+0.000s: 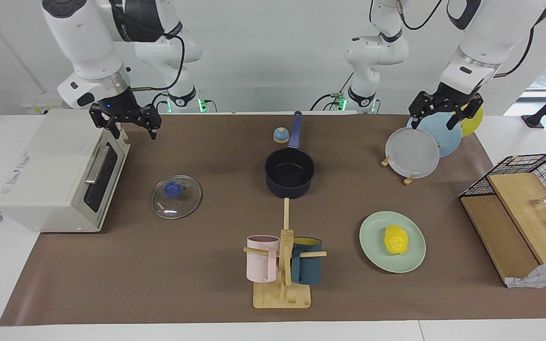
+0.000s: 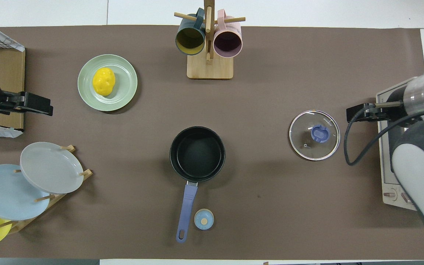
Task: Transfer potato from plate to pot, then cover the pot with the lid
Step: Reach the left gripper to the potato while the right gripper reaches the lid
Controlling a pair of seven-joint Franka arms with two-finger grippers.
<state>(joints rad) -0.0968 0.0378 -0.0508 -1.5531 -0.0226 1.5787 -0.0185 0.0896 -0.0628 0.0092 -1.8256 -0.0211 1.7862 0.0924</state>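
The yellow potato (image 1: 395, 239) (image 2: 103, 81) lies on the mint-green plate (image 1: 372, 248) (image 2: 125, 94), toward the left arm's end of the table. The navy pot (image 1: 289, 173) (image 2: 197, 152) stands empty mid-table, its blue handle pointing toward the robots. The glass lid (image 1: 176, 197) (image 2: 314, 135) lies flat on the mat toward the right arm's end, in front of the toaster oven. My left gripper (image 1: 434, 123) (image 2: 46, 108) is open and empty, raised near the mint-green plate. My right gripper (image 1: 132, 131) (image 2: 350, 114) is open and empty, raised in front of the oven.
A mug tree (image 1: 282, 265) with a pink and a teal mug stands farther from the robots than the pot. A plate rack (image 1: 413, 151), a small bell-like dome (image 1: 280, 136), a white toaster oven (image 1: 59, 175) and a wire basket with wooden boards (image 1: 529, 189) stand around.
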